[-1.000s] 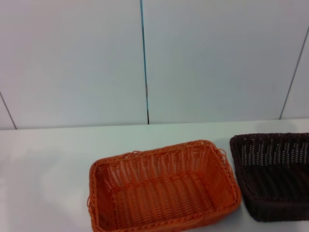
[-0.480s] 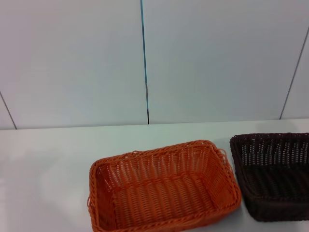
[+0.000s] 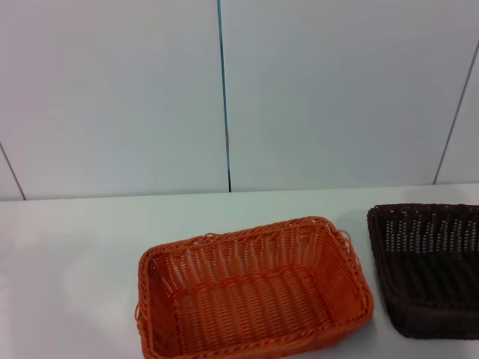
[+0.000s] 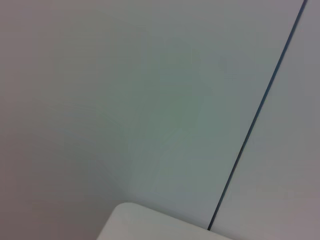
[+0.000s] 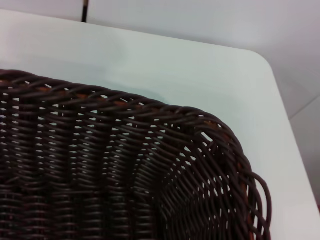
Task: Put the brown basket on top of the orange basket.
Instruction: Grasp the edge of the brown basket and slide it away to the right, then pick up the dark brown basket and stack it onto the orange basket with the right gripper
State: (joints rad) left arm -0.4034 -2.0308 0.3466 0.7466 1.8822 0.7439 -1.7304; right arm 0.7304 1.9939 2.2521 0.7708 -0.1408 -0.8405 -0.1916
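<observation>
The orange basket sat on the white counter, right in front of the robot in the head view. It was mouth up and turned a little askew, so its right end lay farther back than its left. Over on the robot's right was the brown basket, also mouth up, with its far side cut off by the edge of the head view. The two baskets were near each other but not touching, and a strip of bare counter ran between them. The brown one stood beside the orange one, not on it, so the stacking was not yet done.

The right wrist view looked down from close above into one corner of the brown basket. It showed the braided rim curving round, the open-weave wall sloping inward, and the counter running out to a rounded corner beyond. The left wrist view showed only a pale wall panel, a dark seam and a corner of the counter.

Neither gripper showed in any view, so I could not tell whether the fingers were apart or together.
</observation>
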